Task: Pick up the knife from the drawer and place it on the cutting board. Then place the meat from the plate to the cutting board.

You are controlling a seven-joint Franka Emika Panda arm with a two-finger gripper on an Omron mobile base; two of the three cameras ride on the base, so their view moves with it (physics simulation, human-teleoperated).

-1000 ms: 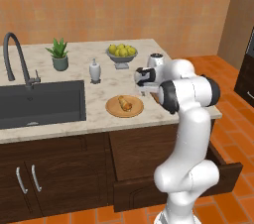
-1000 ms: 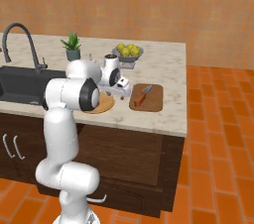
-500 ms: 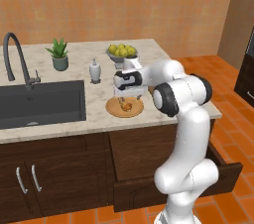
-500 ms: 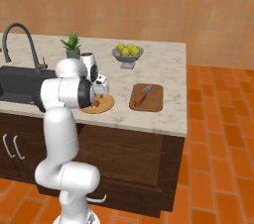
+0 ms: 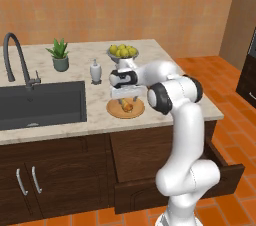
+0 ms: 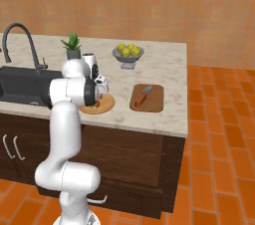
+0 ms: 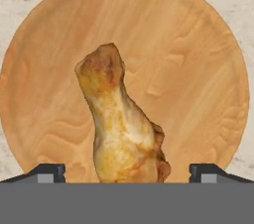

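The meat [image 7: 124,134], a golden-brown drumstick, lies on the round tan plate [image 7: 198,69] with its thin end pointing away from the hand. My gripper [image 7: 127,173] hangs just above the plate [image 5: 126,109], open, one fingertip on each side of the meat's thick end and apart from it. On the counter the gripper [image 5: 125,92] points down over the meat [image 5: 128,105]. The knife [image 6: 142,97] with its orange-red handle lies on the dark cutting board [image 6: 148,98], to the right of the plate [image 6: 97,104]. The drawer [image 5: 220,167] stands pulled out below the counter.
A grey bowl of yellow-green fruits [image 5: 122,52] stands behind the plate. A white soap dispenser [image 5: 96,71] and a potted plant [image 5: 60,55] are further left, beside the black sink [image 5: 40,102]. The open drawer juts out by the robot's base.
The arm has swung left from beside the cutting board to the plate, and the gripper has come down over the meat.
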